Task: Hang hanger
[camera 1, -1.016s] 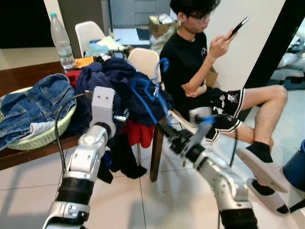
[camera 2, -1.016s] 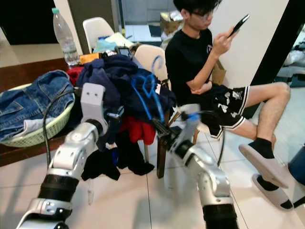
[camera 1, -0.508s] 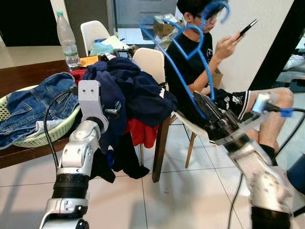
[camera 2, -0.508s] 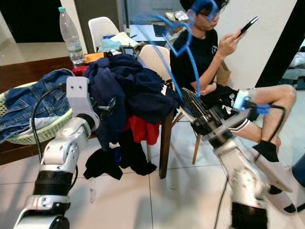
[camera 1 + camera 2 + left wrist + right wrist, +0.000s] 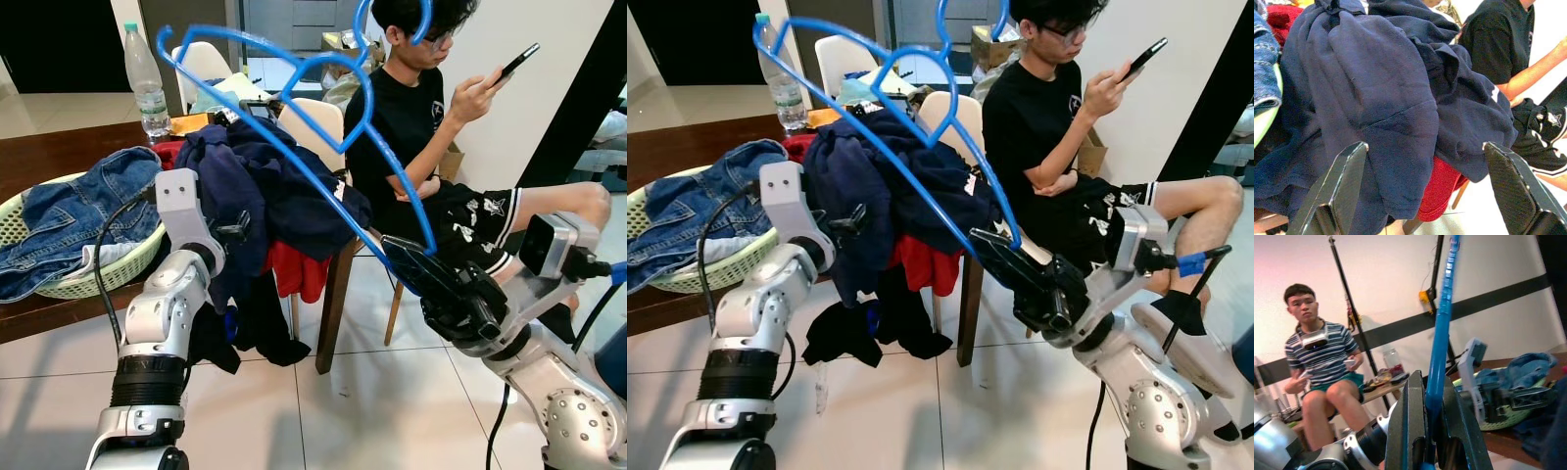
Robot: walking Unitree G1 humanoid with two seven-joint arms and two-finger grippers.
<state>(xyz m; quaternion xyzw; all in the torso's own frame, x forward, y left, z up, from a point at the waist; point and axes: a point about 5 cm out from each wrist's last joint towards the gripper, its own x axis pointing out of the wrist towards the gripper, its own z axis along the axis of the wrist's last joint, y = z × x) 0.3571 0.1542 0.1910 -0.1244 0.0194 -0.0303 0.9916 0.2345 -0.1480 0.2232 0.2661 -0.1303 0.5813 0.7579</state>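
Two black fingers of the right gripper [image 5: 1004,257] are pressed together on the lower end of a thin blue plastic hanger [image 5: 294,137], and they hold it up in the air in front of the robot. From the grip the hanger rises in a long slant toward the robot's left, over a pile of dark navy clothes [image 5: 265,186], and its curved hook [image 5: 423,22] stands high near the top edge of the head views. In the right wrist view the blue bar of the hanger goes up between the two closed fingers [image 5: 1408,431].

The left gripper [image 5: 1425,191] has its fingers spread wide apart and holds nothing. It is raised just in front of the navy clothes, and a red garment [image 5: 292,272] hangs under them. The clothes lie heaped over the corner of a dark brown wooden bench [image 5: 59,157] in front of a white chair [image 5: 312,122]. On the bench, more to the robot's left, a pale green woven basket [image 5: 98,279] holds a blue denim jacket [image 5: 69,211], and behind it stands a clear plastic water bottle [image 5: 145,83].

One person in a black T-shirt [image 5: 416,117] and black shorts sits on the chair behind the hanger and looks at a phone [image 5: 514,64]. The right wrist view shows a second seated person in a striped shirt [image 5: 1322,360].
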